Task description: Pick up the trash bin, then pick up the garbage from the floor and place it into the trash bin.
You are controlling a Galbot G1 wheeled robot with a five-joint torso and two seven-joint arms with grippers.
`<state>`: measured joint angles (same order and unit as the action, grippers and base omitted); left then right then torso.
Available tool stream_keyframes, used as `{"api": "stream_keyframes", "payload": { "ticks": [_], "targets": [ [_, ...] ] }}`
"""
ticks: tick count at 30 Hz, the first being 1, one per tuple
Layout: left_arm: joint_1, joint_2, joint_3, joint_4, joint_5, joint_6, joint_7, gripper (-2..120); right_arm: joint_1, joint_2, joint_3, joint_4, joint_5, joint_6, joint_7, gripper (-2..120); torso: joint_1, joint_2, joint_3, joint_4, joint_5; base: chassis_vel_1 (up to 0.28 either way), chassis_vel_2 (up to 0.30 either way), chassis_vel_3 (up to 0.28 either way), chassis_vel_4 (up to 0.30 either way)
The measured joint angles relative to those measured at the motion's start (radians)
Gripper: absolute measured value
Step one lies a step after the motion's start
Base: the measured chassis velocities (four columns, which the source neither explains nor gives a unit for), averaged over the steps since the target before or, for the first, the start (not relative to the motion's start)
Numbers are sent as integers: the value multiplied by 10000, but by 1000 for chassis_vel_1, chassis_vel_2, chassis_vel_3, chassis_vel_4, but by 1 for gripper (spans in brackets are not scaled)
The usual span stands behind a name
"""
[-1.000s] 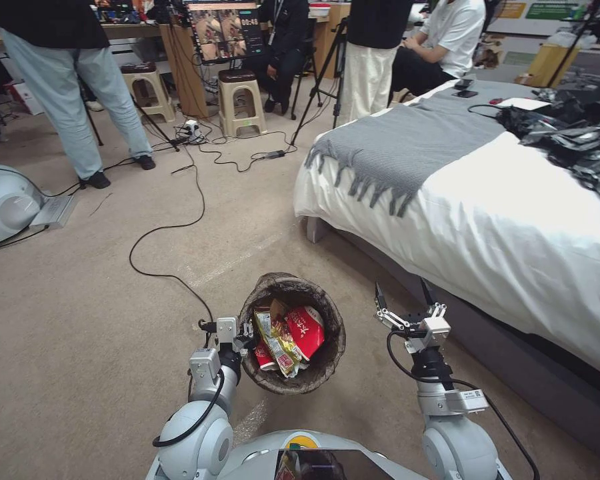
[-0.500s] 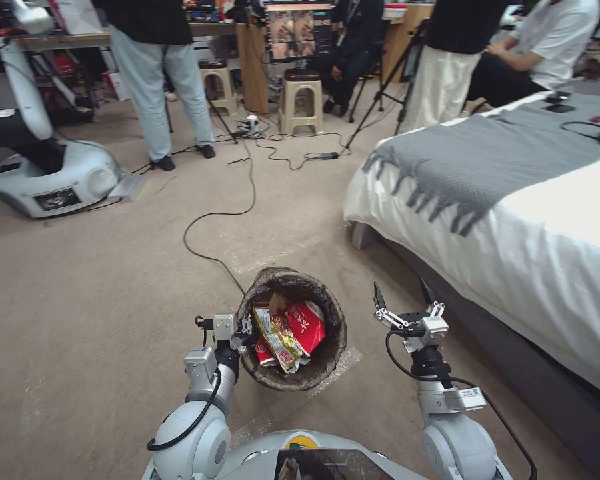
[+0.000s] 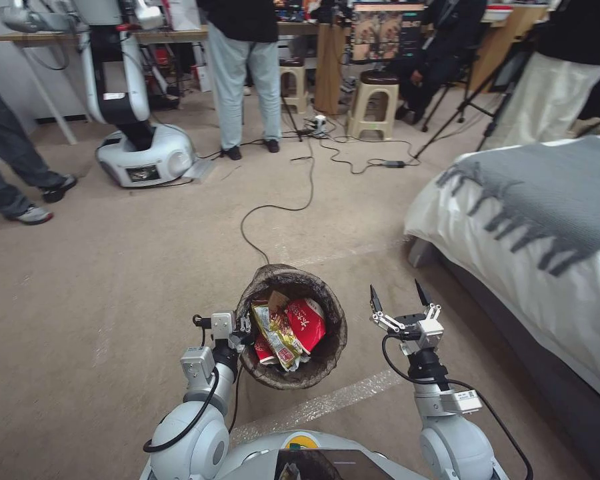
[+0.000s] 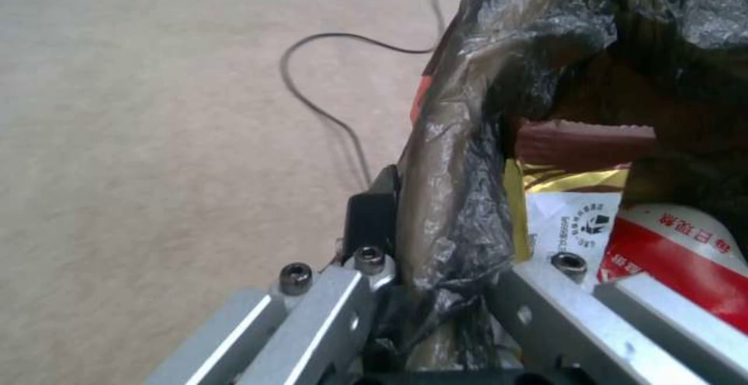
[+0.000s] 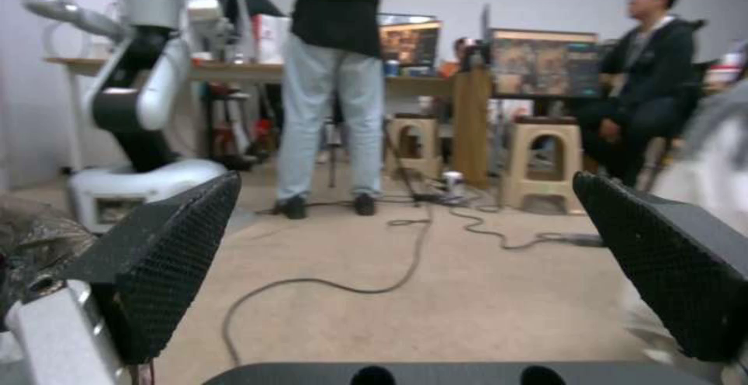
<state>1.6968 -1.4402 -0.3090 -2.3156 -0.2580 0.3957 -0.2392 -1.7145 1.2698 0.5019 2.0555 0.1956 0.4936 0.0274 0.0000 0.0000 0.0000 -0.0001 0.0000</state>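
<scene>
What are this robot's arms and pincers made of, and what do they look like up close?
Both arms are glossy white rounded shells with black joints and looping black cables. The left pincer has silver metal bars fixed with black hex screws. The right pincer has two pointed black fingers with a dotted, textured grip surface on a silver-white bracket. A small white label sits on the right forearm.

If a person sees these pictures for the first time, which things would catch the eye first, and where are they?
First, the trash bin at the centre, full of garbage in red and yellow, with the left gripper clamped on its bag-lined rim. To its right the right gripper hangs open and empty above the carpet. Behind, a black cable snakes over the floor toward a white robot base.
</scene>
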Motion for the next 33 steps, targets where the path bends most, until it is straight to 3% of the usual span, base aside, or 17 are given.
{"api": "stream_keyframes", "payload": {
  "ticks": [21, 33],
  "targets": [
    [-32, 3, 23, 85, -28, -168, 1, 3, 39, 17, -92, -33, -62, 58, -143, 100, 0, 0, 0, 4, -1, 125, 119, 117, 112],
    [-101, -2, 21, 127, -44, -238, 39, 3, 63, 52, -116, -163, -87, 154, -219, 100, 0, 0, 0, -3, -1, 3, 6, 6, 6]
  ]
}}
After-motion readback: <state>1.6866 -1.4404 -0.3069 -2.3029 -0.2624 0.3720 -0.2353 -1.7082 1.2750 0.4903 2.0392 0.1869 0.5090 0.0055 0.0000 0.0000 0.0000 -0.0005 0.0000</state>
